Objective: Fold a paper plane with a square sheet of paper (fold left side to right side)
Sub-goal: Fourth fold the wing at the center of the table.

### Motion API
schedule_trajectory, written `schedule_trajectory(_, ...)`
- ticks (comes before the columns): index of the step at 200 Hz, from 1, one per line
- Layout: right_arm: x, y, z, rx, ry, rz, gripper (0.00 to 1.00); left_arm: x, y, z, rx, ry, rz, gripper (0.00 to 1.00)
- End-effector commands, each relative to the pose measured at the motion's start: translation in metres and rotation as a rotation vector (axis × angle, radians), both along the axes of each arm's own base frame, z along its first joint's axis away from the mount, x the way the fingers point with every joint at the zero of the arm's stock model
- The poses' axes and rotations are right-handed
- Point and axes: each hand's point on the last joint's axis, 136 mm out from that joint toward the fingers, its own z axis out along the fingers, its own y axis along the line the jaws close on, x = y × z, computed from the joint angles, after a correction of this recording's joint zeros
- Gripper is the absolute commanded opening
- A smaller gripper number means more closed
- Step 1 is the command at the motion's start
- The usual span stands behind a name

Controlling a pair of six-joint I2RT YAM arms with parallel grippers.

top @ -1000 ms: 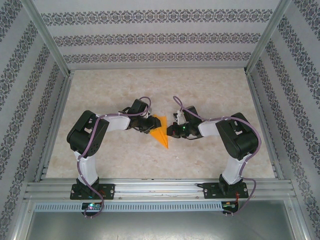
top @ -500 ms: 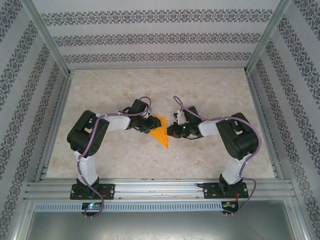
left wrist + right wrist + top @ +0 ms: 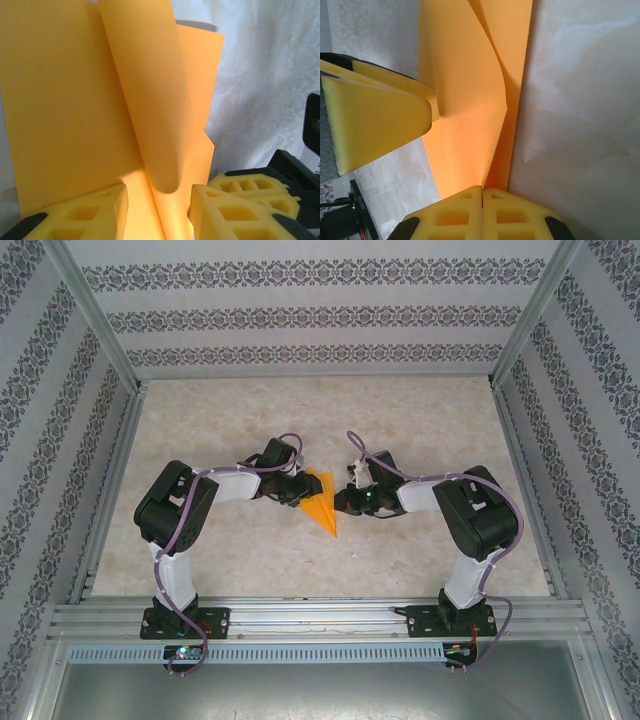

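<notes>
Top view, centre frame: square sheet of paper [image 3: 322, 510], partly folded, point toward the bottom edge. Right gripper [image 3: 482, 192] closed, tips meeting the paper's edge. Left gripper [image 3: 157, 196] jaws apart, straddling the raised flap.

From above, the orange paper [image 3: 322, 510] is partly hidden by the left gripper [image 3: 298, 492]; its top is cut off in the left wrist view.

The sheet of paper [image 3: 322, 510] lies mid-table [image 3: 250, 420], between the left gripper [image 3: 299, 491] on its left and the right gripper [image 3: 341, 502] on its right, both touching it.
</notes>
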Motion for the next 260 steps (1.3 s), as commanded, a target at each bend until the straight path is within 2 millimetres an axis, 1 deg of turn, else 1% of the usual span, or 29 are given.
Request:
schedule_trajectory(1, 0.009, -0.002, 0.008, -0.012, -0.044, -0.004, 0.04, -0.016, 0.011, -0.032, 0.094, 0.070, -0.004, 0.40)
schedule_trajectory(89, 0.007, -0.003, -0.010, -0.046, -0.010, 0.003, 0.05, -0.016, 0.011, -0.034, 0.095, 0.073, -0.004, 0.40)
schedule_trajectory(140, -0.004, -0.006, -0.024, -0.094, 0.028, 0.014, 0.05, -0.016, 0.010, -0.033, 0.092, 0.073, -0.006, 0.40)
schedule_trajectory(163, -0.011, -0.007, -0.031, -0.121, 0.049, 0.021, 0.05, -0.014, 0.009, -0.029, 0.087, 0.065, -0.006, 0.44)
schedule_trajectory(190, -0.017, -0.007, -0.037, -0.146, 0.069, 0.026, 0.04, -0.012, 0.007, -0.024, 0.079, 0.054, -0.009, 0.45)
schedule_trajectory(216, -0.020, -0.011, -0.043, -0.173, 0.086, 0.019, 0.05, -0.010, 0.004, -0.018, 0.064, 0.042, -0.006, 0.46)
schedule_trajectory(260, -0.024, -0.016, -0.050, -0.207, 0.112, 0.009, 0.05, -0.005, 0.001, -0.002, 0.038, 0.011, -0.001, 0.49)
